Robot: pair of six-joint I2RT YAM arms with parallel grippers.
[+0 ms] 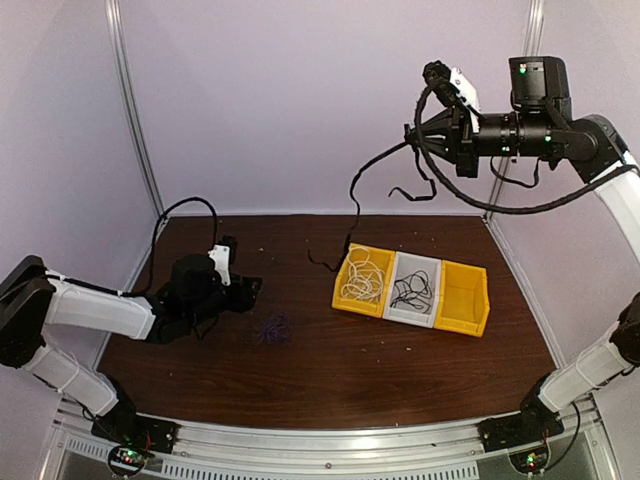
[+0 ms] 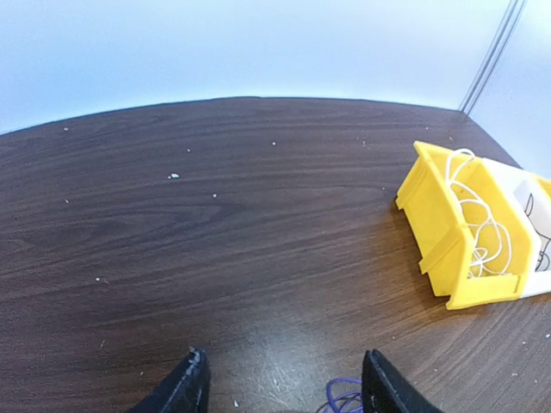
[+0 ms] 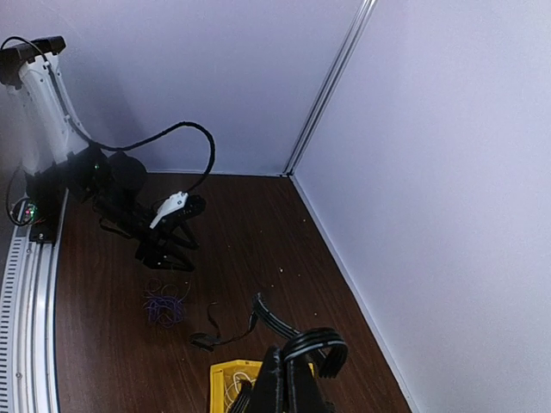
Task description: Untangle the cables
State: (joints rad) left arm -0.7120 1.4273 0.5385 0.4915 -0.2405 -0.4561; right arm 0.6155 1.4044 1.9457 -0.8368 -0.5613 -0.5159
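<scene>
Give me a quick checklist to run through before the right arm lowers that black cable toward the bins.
1. Right gripper holds the black cable: ok, cable hangs from it.
2. Cable's lower end free of the table: not ok, it trails beside the yellow bin.
3. White cable already binned: ok.
4. Grey bin holds dark cable: ok.
5. Left gripper empty, open: ok.
6. Purple cable sorted: not ok, on the table.

A dark wood-grain worktop (image 1: 330,370) fills the scene, speckled with pale crumbs. Plain pale lilac walls (image 1: 300,100) enclose it at the far, left and right sides, joined by slim metal corner posts (image 1: 135,120). A ribbed aluminium rail (image 1: 330,445) edges the near side. Lighting is even and soft.
</scene>
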